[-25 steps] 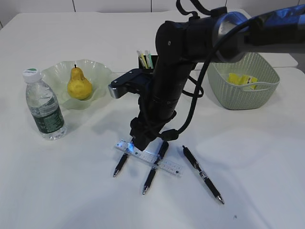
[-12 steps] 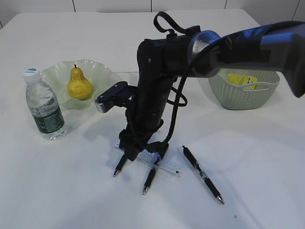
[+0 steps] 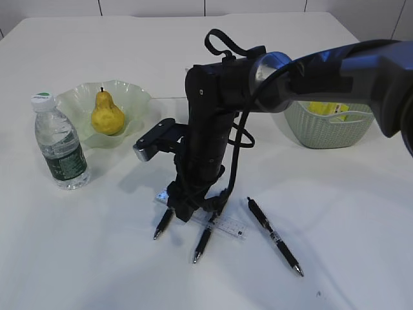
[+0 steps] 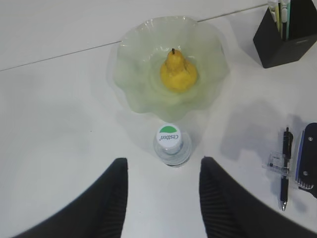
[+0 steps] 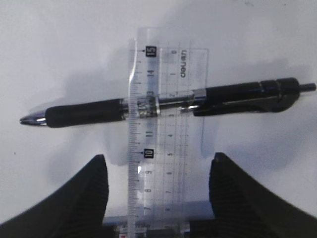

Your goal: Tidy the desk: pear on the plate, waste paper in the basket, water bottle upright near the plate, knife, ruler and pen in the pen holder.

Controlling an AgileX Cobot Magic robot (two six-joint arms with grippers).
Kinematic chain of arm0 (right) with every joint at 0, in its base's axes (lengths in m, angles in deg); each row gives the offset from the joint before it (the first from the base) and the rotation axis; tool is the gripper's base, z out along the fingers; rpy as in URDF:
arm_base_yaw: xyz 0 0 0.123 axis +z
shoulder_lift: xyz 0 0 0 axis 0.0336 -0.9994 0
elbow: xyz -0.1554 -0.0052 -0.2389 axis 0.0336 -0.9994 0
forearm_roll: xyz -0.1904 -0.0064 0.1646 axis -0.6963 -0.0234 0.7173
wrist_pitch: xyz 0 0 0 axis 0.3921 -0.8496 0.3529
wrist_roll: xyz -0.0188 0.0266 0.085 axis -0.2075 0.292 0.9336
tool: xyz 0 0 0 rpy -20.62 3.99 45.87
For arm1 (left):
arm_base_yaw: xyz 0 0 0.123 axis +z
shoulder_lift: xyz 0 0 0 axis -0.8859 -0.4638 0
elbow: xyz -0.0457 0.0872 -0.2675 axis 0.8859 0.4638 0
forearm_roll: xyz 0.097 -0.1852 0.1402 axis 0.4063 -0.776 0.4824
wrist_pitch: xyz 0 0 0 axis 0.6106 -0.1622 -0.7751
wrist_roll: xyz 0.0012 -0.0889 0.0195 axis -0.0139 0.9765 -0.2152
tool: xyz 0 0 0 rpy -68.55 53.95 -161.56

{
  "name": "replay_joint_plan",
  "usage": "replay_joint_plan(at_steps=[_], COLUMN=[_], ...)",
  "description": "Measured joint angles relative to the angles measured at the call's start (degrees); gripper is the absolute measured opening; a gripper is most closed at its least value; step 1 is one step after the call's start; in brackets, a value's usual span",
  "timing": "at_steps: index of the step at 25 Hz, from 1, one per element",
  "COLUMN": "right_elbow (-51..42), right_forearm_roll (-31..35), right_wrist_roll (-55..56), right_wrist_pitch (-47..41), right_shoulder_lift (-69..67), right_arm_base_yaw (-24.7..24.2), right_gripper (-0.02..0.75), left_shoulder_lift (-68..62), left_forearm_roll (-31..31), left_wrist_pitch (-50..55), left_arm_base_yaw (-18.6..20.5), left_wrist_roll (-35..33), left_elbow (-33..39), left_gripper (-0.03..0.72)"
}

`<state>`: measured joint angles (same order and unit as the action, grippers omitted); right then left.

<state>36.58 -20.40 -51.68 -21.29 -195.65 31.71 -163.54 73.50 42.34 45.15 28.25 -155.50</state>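
Right gripper (image 5: 157, 198): jaws spread, straddling the ruler (image 5: 161, 148), apparently not yet clamped on it. The ruler lies flat across a black pen (image 5: 163, 105) on the table (image 3: 77, 258). Left gripper (image 4: 163, 198): jaws apart, empty, above the upright water bottle (image 4: 171, 144) beside the plate (image 4: 133, 84) holding the pear (image 4: 177, 74).

Broad white matte desk top (image 3: 84, 258) filling most of the exterior view; thin dark seam (image 4: 59, 57) running across its far part, slightly slanted in the left wrist view; tiny dark speck (image 3: 318, 294) at the front right, a little way from the tip of the right-hand pen; soft grey shadows over the white surface; beyond the far edge, pale panelled backdrop (image 3: 151, 6) split by narrow dark upright joints.
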Motion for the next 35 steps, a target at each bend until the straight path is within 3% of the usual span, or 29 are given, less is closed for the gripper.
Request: replay_joint_plan(at_steps=[28, 31, 35], right_elbow=[0.0, 0.0, 0.0], right_forearm_roll=[-0.46, -1.08, -1.44], right_wrist_roll=[0.0, 0.0, 0.0], right_wrist_pitch=[-0.73, -0.73, -0.73], right_shoulder_lift=[-1.36, -1.36, -1.36], right_arm_base_yaw=[0.0, 0.0, 0.0], right_gripper=[0.499, 0.449, 0.307], left_shoulder_lift=[0.0, 0.0, 0.0], left_forearm_roll=[0.08, 0.08, 0.08], left_wrist_pitch=[0.0, 0.0, 0.0], left_arm_base_yaw=[0.0, 0.0, 0.0], left_wrist_roll=[0.0, 0.0, 0.0], left_elbow=[0.0, 0.0, 0.0], left_gripper=[0.331, 0.331, 0.331])
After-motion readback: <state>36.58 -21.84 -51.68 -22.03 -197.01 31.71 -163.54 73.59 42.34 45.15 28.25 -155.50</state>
